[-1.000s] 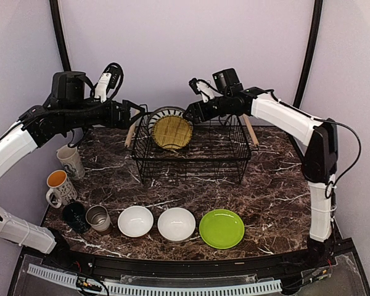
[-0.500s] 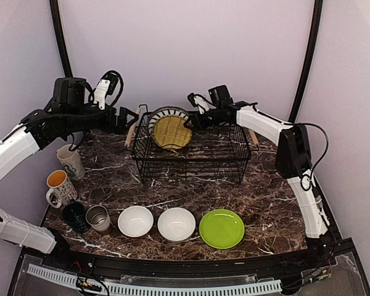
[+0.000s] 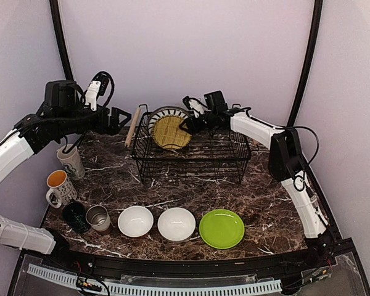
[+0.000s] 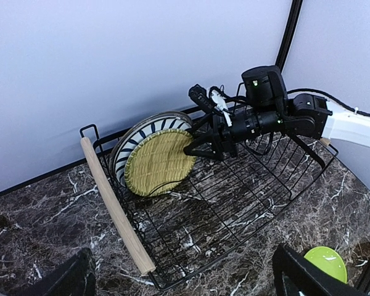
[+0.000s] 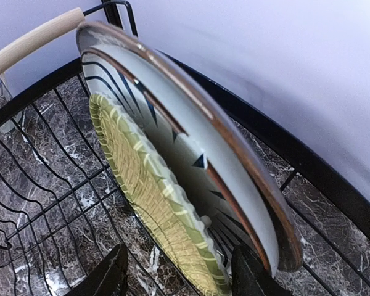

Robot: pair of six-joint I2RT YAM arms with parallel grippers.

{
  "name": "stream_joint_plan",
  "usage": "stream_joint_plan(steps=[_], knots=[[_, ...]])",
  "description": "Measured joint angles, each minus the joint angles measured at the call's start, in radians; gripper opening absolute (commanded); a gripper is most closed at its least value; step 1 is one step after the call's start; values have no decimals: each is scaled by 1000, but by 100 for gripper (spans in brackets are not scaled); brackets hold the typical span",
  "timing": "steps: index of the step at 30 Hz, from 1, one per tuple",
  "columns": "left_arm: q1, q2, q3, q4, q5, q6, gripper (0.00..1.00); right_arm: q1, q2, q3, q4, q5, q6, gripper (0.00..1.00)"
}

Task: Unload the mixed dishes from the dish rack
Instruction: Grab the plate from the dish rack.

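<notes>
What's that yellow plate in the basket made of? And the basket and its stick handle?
The yellow plate looks woven like straw, but its fine ribbing may be moulded into ceramic or plastic; I cannot tell which. The dish rack looks like thin metal wire with a black coating, bent into a grid. Its handle looks like bare, pale wood, a smooth matte round rod.
</notes>
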Motion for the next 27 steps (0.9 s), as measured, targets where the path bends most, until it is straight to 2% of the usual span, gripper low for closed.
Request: stream_joint_plan(steps=[2,9,11,14,17,20,23,27], knots=[[1,-6,0,3,7,-2,99,3,25,19,7,0,-9,54],[20,-8,-12,13,36,-16,99,5,67,32,60,-32,-29,36],[29,-8,-15,15,47,-19,99,6,71,34,80,-53,-29,31],[43,-8,-19,23,64,-29,99,4,72,34,109,-92,-35,17],[53,-7,-23,29,79,-37,99,5,72,34,138,-132,-55,10],[56,-7,-26,31,85,-41,99,3,72,34,163,-162,-102,9],[58,-7,-26,33,89,-43,99,2,71,29,169,-186,-127,18],[58,-7,-27,37,95,-44,99,13,69,4,175,-220,-148,24]])
